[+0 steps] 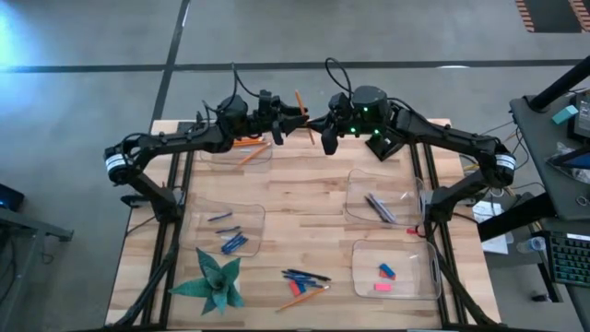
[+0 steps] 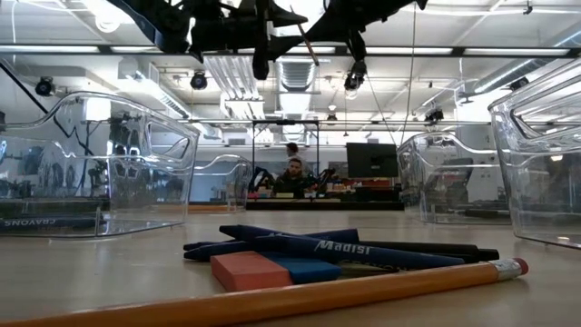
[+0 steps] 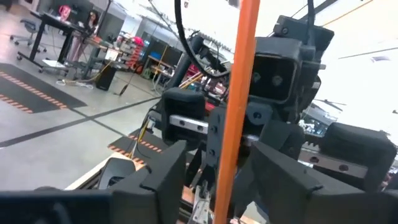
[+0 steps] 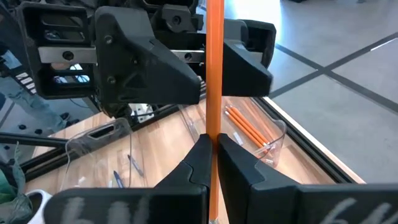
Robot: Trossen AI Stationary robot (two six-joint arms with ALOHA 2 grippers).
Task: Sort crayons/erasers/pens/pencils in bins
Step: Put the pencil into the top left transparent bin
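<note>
Look at the far edge of your light wooden slatted table (image 1: 313, 221): both dark arms meet there, raised above the surface. Your right gripper (image 4: 212, 152) is clamped tight on a long thin orange pencil (image 4: 214, 74), which stands upright between its fingers. Your left gripper (image 3: 214, 168) faces it from the other side, its two dark fingers (image 3: 165, 171) set on either side of the same pencil with a gap showing, so it reads as spread and not gripping.

Just below the left gripper you have a clear shallow plastic bin (image 1: 207, 157) holding several more orange pencils (image 1: 251, 148). On your left side, nearer the front, a second clear bin (image 1: 198, 217) holds short blue crayons (image 1: 232, 243). On the right, one clear bin (image 1: 355, 189) holds slender dark pens (image 1: 380, 208), and the bin in front of it (image 1: 364, 286) holds a blue and a pink eraser (image 1: 384, 278).

At the front edge lies an unsorted heap of dark pens, an orange pencil and erasers (image 1: 304, 284), beside a green spiky plant.
</note>
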